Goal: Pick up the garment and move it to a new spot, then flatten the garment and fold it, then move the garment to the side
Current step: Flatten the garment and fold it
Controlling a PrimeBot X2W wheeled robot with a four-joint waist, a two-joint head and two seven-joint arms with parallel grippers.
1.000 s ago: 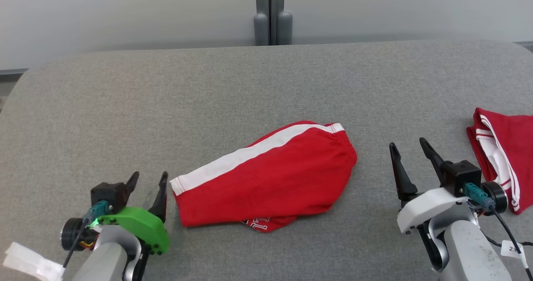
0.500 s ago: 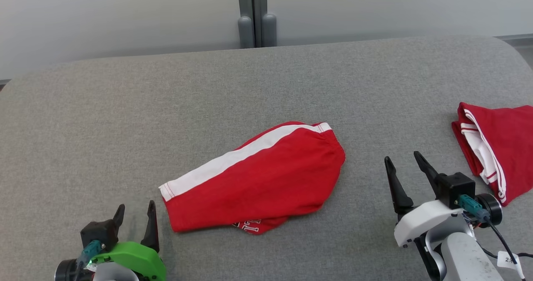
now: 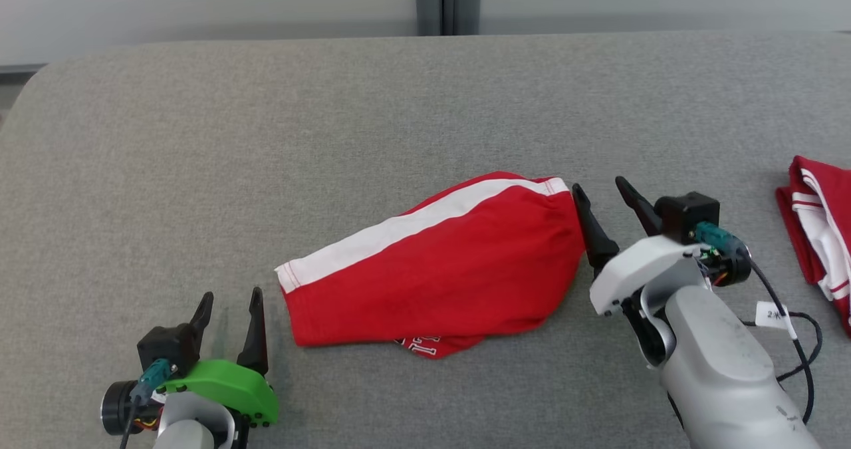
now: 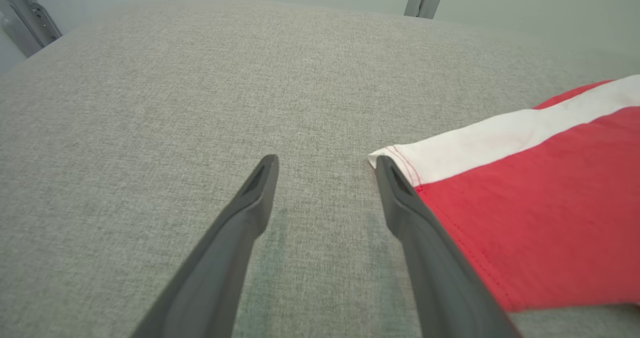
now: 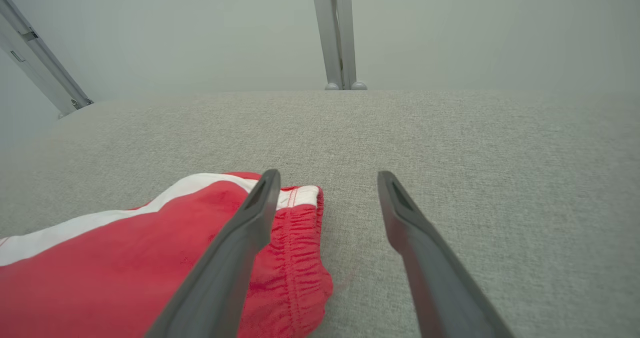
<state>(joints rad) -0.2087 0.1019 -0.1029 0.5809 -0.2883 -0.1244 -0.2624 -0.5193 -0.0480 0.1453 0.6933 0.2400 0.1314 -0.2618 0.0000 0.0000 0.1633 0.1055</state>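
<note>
**Item:** garment [image 3: 439, 276]. Red shorts with a white side stripe [image 3: 425, 221], folded and lying flat at the middle of the grey fabric counter [image 3: 266, 136]. It is running on a slant from a hem corner at the near left to a gathered waistband [image 3: 565, 233] at the far right. White lettering is peeking out from under the near edge, unreadable.

**Left jaws:** standing open and holding nothing, just left of the hem corner, with the fingers [image 3: 256, 329] pointing away from the robot. In the left wrist view the inner finger [image 4: 415, 238] is overlapping the corner of the garment [image 4: 540, 218]; whether they are touching cannot be told.

**Right jaws:** standing wide open and holding nothing, at the waistband end. The inner finger [image 3: 592, 236] is lying right beside the waistband edge, the outer one over bare counter. In the right wrist view that inner finger [image 5: 235, 258] is crossing over the garment [image 5: 100, 278].

**Also present:**
- A second red-and-white garment [image 3: 818, 236] is lying at the counter's right edge, well apart.
- A grey post [image 3: 449, 0] is standing behind the far edge.
</note>
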